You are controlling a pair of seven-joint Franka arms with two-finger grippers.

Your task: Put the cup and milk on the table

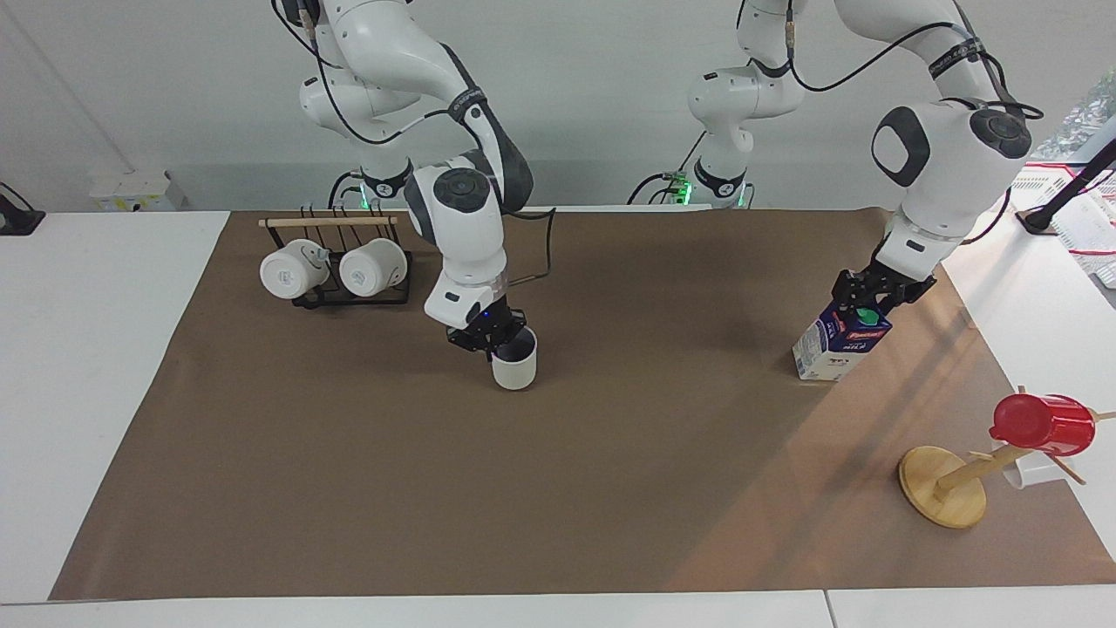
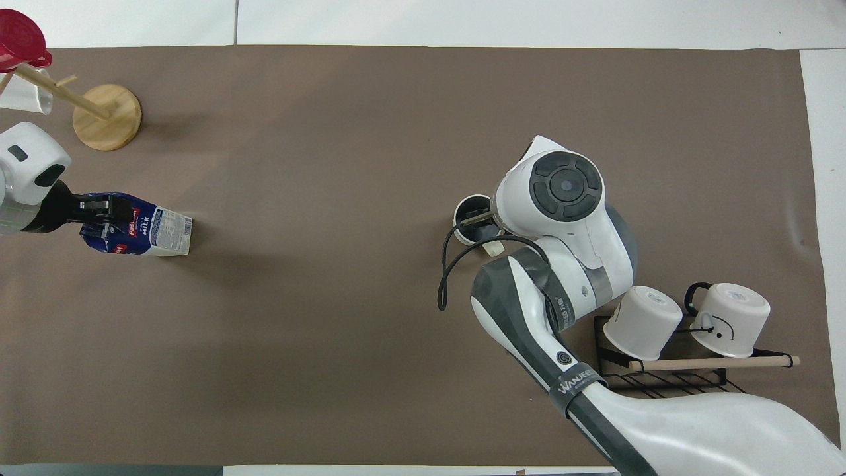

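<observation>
Landmark is the mug rack (image 1: 336,262) at the right arm's end of the table (image 1: 610,488), two logo mugs (image 1: 286,270) hanging on it. Starting nearest the robots: the rack itself. Just farther from the robots than the rack and toward the table's middle, my right gripper (image 1: 488,336) is pinched on the rim of the cup (image 1: 514,362), one finger inside it, and the cup looks upright with its base on or almost on the brown paper; from the overhead view the cup (image 2: 470,218) shows half hidden under the wrist. About as far out as the cup but well apart from the rack, at the left arm's end, my left gripper (image 1: 876,292) is closing on the gable top of the milk (image 1: 841,340), which stands upright on the paper. Farthest from the rack is the wooden mug tree (image 1: 946,484) carrying a red cup (image 1: 1042,423). To do this well I'd confirm the cup's base is flat down, release, then lift straight up so the inner finger doesn't drag the rim. For the milk I'd keep it upright while letting go, otherwise it could topple.
</observation>
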